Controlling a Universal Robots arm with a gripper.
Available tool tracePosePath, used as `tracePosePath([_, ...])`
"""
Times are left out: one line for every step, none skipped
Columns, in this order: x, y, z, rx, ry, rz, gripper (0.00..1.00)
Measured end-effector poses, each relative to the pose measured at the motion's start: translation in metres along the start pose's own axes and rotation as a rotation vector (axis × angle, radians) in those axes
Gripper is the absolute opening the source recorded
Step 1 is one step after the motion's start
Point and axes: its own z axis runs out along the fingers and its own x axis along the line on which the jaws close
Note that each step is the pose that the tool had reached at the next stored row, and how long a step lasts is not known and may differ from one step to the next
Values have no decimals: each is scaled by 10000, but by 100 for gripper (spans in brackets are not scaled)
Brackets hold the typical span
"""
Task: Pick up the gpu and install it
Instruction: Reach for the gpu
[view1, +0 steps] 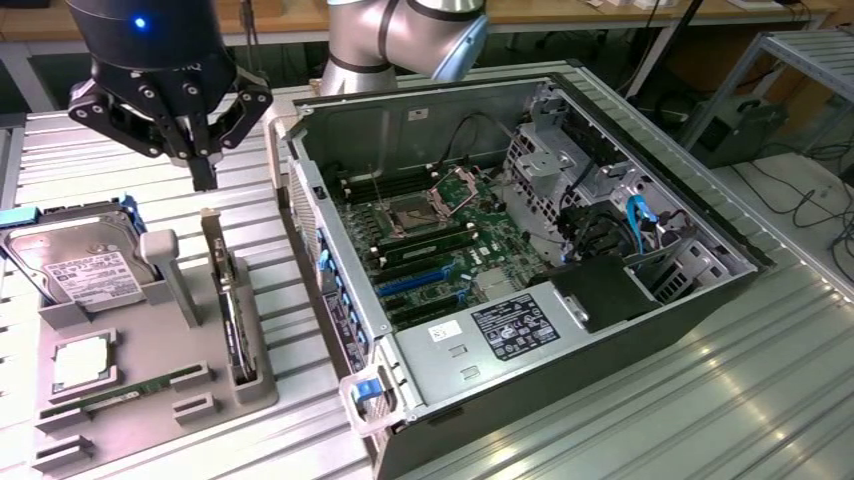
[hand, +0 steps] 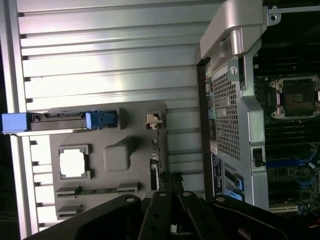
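**Q:** Grey ribbed metal worktop (view1: 667, 400), what's on it?

**A:** I've got a grey plastic parts holder (view1: 154, 340) toward the exterior view's left. Right beside it is a big black-and-silver computer tower case (view1: 400, 130), lying on its side with the panel off and the green motherboard (view1: 467, 250) exposed.

**Q:** Where's the gpu?

**A:** The gpu (view1: 235, 320) is a thin dark flat card with a long silver bracket at one end. It stands on its edge in a slot along the holder's edge nearest the case. The bracket end points to the holder's hard-drive end. Nothing is touching it, and it's not in the case.

**Q:** What's the pincer doing?

**A:** My black two-finger gripper (view1: 203, 172) is fully closed, fingers pressed together, with nothing between them. It hangs in the air above the gpu side of the holder, well clear of the card. In the wrist view the joined tips sit close to the card's line. I can't tell which part of the card they're over.

**Q:** What else is in the holder?

**A:** A boxy silver hard drive (view1: 80, 270) with a white label stands at the corner away from the case. A square silver processor chip (view1: 80, 362) lies flat mid-holder. A narrow green RAM stick (view1: 120, 398) lies in a slot next to that chip.
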Motion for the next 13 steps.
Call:
tracePosePath([14, -3, 0, 0, 1, 0, 11])
tracePosePath([25, -4, -1, 0, 1, 0, 11])
tracePosePath([39, -7, -1, -1, 1, 0, 11])
tracePosePath([50, -9, -1, 0, 2, 0, 11])
tracePosePath([70, -13, -2, 0, 2, 0, 11])
tracePosePath([83, -15, -3, 0, 3, 1, 11])
tracePosePath([96, -17, -3, 1, 4, 0, 11])
tracePosePath([114, -19, -4, 1, 4, 1, 11])
tracePosePath([125, -21, -4, 0, 4, 1, 11])
tracePosePath([152, -24, -4, 0, 5, 1, 11])
tracePosePath([166, -26, -5, 0, 5, 1, 11])
tracePosePath([178, -28, -5, 0, 5, 1, 11])
tracePosePath([187, -29, -6, 0, 6, 1, 11])
